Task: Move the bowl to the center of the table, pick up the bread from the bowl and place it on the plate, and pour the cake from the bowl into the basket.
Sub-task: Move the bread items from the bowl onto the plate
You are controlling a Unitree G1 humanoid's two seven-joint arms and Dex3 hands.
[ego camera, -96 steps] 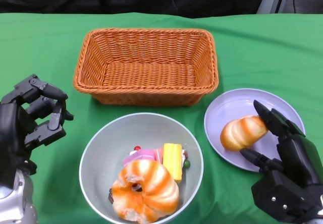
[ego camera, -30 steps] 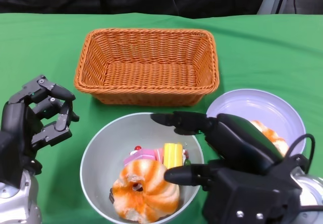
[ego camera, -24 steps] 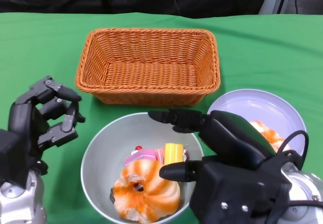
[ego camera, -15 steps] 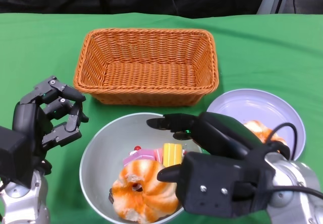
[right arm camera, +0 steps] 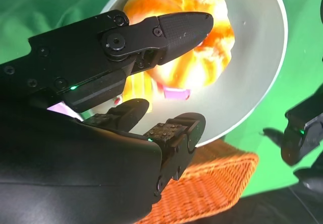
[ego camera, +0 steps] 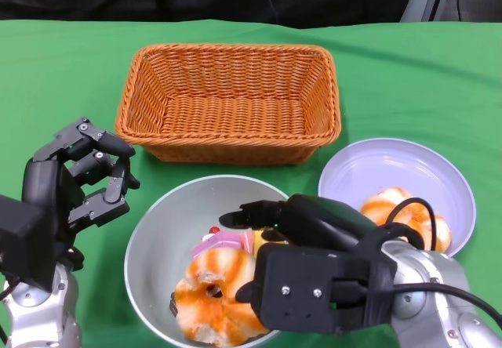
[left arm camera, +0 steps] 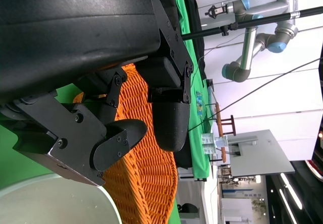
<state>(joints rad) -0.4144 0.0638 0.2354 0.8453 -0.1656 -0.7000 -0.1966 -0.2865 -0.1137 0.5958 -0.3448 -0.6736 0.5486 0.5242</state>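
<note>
Head view: a green tabletop (ego camera: 70, 74) carries a wicker basket (ego camera: 228, 101) at the back, a grey bowl (ego camera: 161, 230) near the front, and a pale plate (ego camera: 392, 179) to its right. One striped bread roll (ego camera: 404, 215) already lies on the plate. In the bowl sit a ring-shaped bread (ego camera: 212, 297) and, partly hidden behind it, colourful cake pieces (ego camera: 223, 244). The right hand (ego camera: 306, 273) hangs over the bowl, fingers spread and holding nothing. The left hand (ego camera: 74, 187) waits just beside the bowl's left rim, fingers curled but apart, also empty.

Right wrist view: the right hand's fingers (right arm camera: 176, 30) reach above the bread (right arm camera: 202, 57), apart from it, with the bowl (right arm camera: 262, 57) beneath.

Left wrist view: the left hand's fingers (left arm camera: 171, 118) are loosely bent around nothing, with the basket (left arm camera: 146, 178) behind.

The bread looks light, soft and squashy, probably a foam model; a gentle pinch across its ring should hold it. The bowl looks smooth and stiff, so likely slippery; its rim seems the place to grip.
</note>
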